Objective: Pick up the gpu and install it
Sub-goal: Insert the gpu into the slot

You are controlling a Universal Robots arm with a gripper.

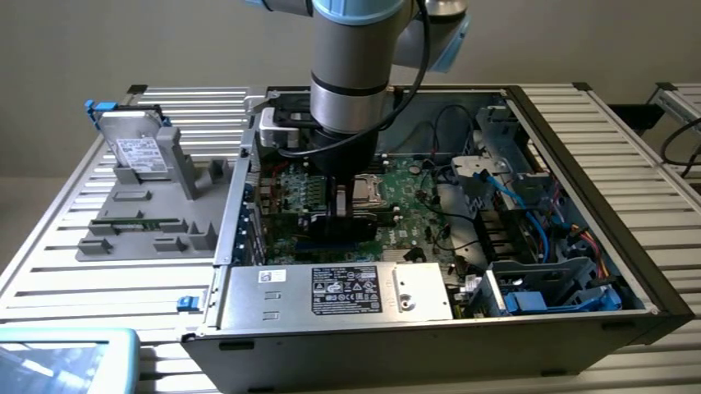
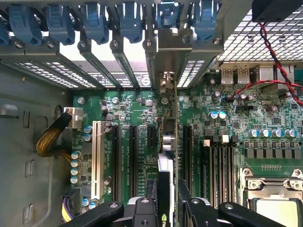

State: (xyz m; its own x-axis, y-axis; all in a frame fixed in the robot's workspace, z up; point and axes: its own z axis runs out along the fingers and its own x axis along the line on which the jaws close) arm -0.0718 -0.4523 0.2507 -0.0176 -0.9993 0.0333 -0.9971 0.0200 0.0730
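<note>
At the exterior view's left, a grey fixture point(image 1: 153, 222) lies on the slatted metal worktop point(image 1: 66, 238). A silver hard drive point(image 1: 140, 152) with a white label and blue tabs stands upright at the fixture's far end. Near the front corner sits a blue-framed screen point(image 1: 66, 357).

Next along is the open computer case point(image 1: 613, 246), lying on its side with its inside facing up. A power supply point(image 1: 340, 291) with a black label fills the case's near edge. Behind it lies the green motherboard point(image 1: 411, 197).

The robot arm point(image 1: 350, 66) comes straight down into the case over the motherboard's left part. Its gripper point(image 1: 350, 197) is closed on the gpu point(image 1: 353, 220), which it holds on edge, low over the board.

In the wrist view the gripper point(image 2: 168, 198) clamps the gpu point(image 2: 166, 142) from both sides. The card runs in line with the long black expansion slots point(image 2: 134, 161) and has one on either side. Its metal end bracket point(image 2: 164, 80) reaches the case's rear wall, under the row of blue slot clips point(image 2: 94, 21). Whether the card's edge is seated in a slot cannot be told.

A white slot point(image 2: 98, 158) and a braided yellow cable point(image 2: 49, 139) lie beyond the black slots. On the card's other side are the memory slots point(image 2: 220, 161) and the CPU socket point(image 2: 274, 198).

At the exterior view's right, blue cables point(image 1: 515, 193) run down to a drive cage point(image 1: 547, 287).
</note>
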